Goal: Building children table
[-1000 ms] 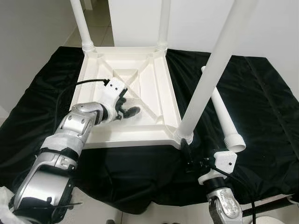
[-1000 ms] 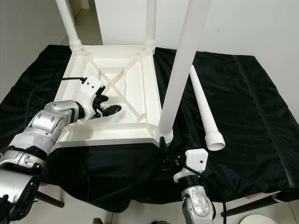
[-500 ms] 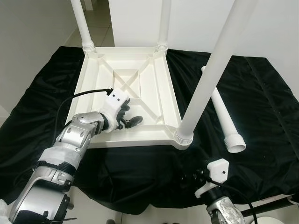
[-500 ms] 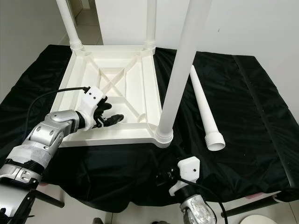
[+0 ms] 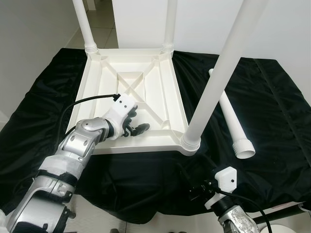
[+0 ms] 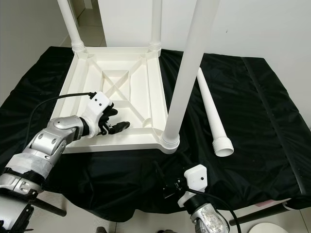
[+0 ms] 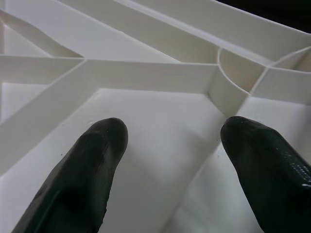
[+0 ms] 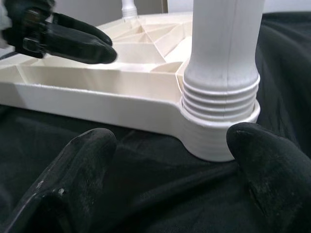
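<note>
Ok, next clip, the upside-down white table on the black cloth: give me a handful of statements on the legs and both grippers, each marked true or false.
1. Three legs stand screwed into the upturned tabletop. True.
2. The loose leg lies inside the tabletop's frame. False: it lies on the black cloth, to the robot's right of the tabletop.
3. The left gripper is open, its fingers over the ribbed underside near the front edge. True.
4. The right gripper is shut on the near right leg. False: it is open, low over the cloth, short of that leg's threaded base.
5. All four corner sockets hold a leg. False: the near left corner has none.
</note>
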Tool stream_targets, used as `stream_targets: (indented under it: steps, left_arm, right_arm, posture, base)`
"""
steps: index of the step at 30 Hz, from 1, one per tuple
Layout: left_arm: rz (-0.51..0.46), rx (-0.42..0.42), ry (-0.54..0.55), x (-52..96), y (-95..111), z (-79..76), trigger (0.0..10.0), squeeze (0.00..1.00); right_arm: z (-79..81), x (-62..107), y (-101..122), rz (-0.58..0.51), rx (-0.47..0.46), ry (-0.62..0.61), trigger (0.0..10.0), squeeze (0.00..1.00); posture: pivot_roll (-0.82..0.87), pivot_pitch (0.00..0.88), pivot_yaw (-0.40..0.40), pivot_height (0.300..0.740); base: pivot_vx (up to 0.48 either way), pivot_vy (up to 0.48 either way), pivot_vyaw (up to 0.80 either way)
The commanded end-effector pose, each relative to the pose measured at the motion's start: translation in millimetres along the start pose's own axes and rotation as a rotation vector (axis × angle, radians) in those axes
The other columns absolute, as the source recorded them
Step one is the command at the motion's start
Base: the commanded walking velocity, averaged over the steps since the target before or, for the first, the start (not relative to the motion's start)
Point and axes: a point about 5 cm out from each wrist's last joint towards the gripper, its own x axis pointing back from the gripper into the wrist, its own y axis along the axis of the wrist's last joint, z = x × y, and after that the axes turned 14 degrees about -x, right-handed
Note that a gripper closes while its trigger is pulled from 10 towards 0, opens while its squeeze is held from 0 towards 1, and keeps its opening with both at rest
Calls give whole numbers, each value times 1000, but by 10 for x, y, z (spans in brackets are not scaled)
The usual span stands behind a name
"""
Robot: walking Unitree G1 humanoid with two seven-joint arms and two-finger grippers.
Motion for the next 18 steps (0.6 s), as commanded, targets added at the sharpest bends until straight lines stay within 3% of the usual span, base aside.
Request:
stream_targets:
  steps: [1,10,18]
  left_arm:
    - [-49,-6,-273,34,11,-165,10000,0]
    - [13,-21,-290,-9,-72,-223,10000,0]
    - [182,29,-219,-184,-173,-188,10000,0]
  right_arm:
    - [11,9,-23,19,-12,11,10000,0]
    - [14,15,-24,29,-8,17,10000,0]
    - [-16,22,-44,36,-13,1,10000,0]
  posture:
    - [-61,88,14,740]
    - [-75,91,19,740]
    - [-77,89,24,740]
  base:
    - [0,0,0]
    - [0,0,0]
    - [0,0,0]
